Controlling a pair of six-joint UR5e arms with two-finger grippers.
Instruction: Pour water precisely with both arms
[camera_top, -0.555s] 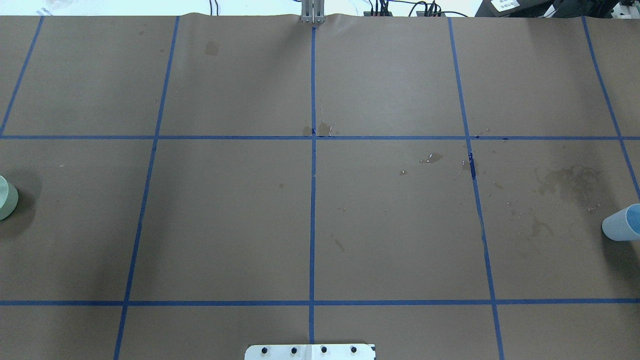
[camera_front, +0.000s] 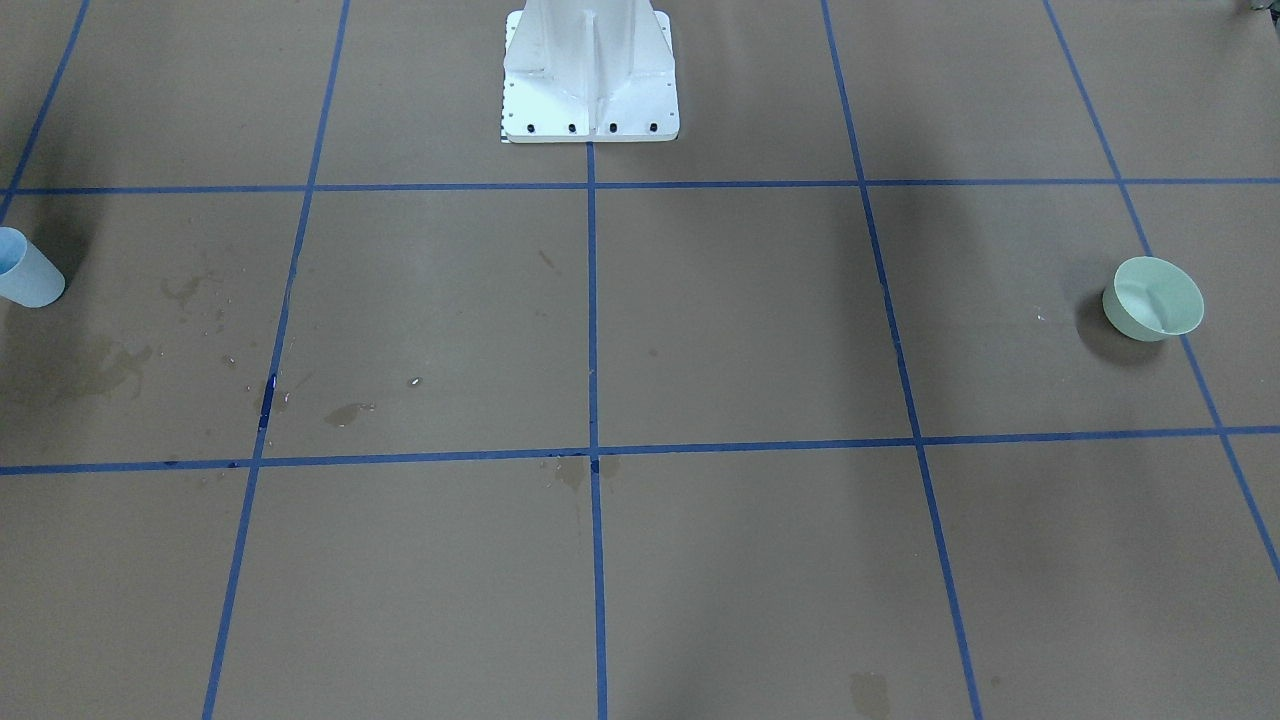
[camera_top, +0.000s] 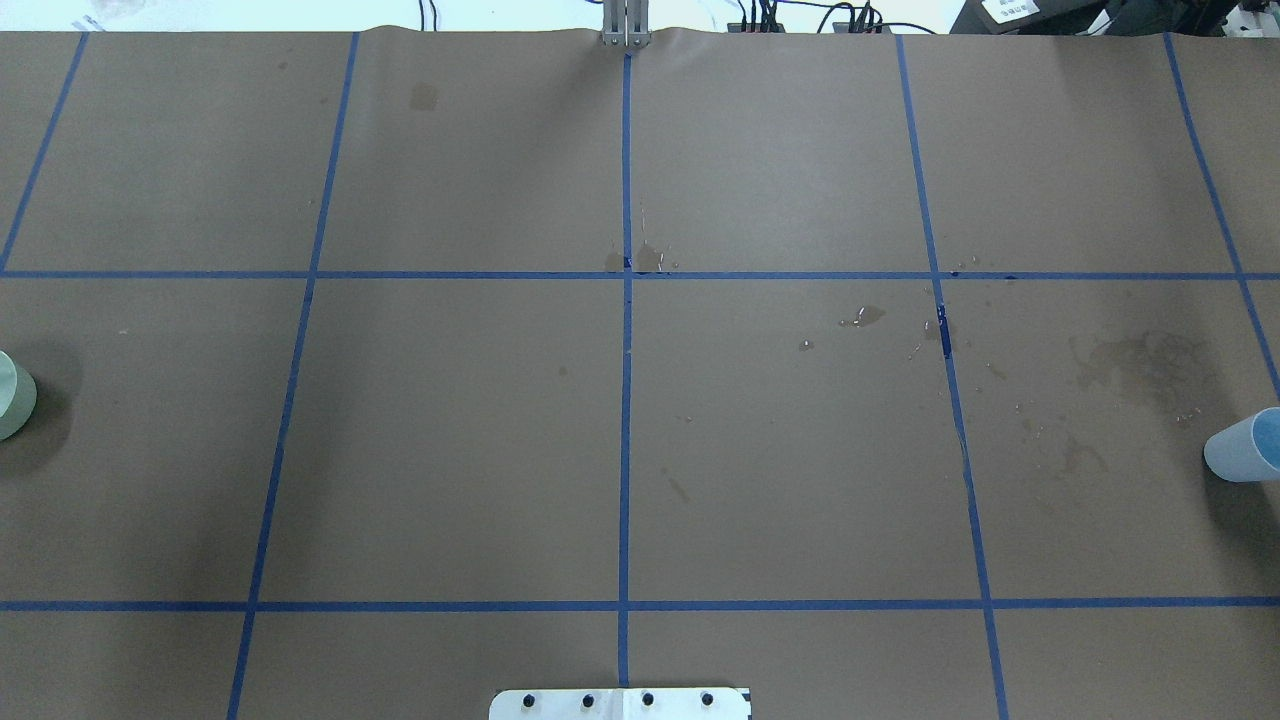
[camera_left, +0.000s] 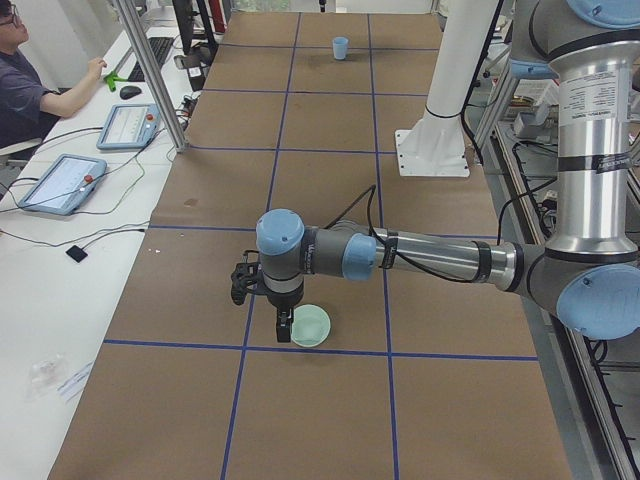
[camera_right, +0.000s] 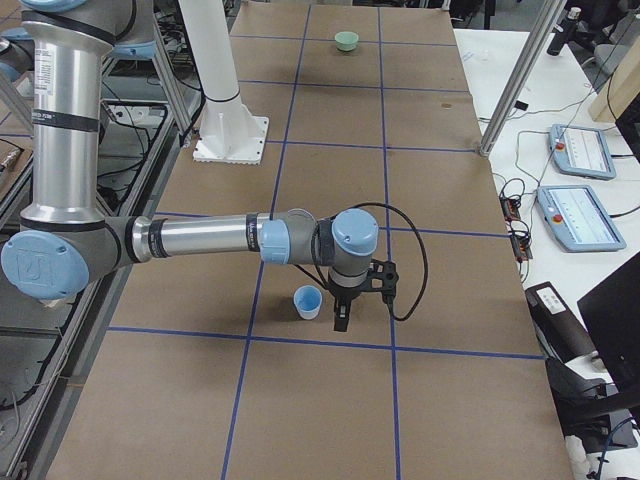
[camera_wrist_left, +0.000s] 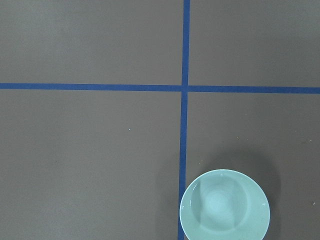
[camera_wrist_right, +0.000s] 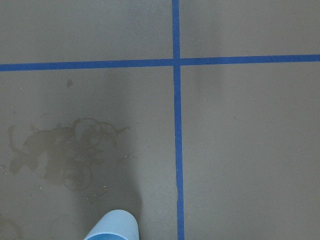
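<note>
left arm: stretched high, near green bowl | right arm: high, near blue cup

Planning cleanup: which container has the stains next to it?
The light blue cup, on the robot's right side; brownish stains mark the paper beside it. The pale green bowl has none nearby.

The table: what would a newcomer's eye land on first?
Two silver arms stretch high over the brown, blue-taped table: the left arm hangs its fingers near a pale green bowl, and the right arm does the same near a light blue cup. Dark stains blotch the paper near the cup.
</note>
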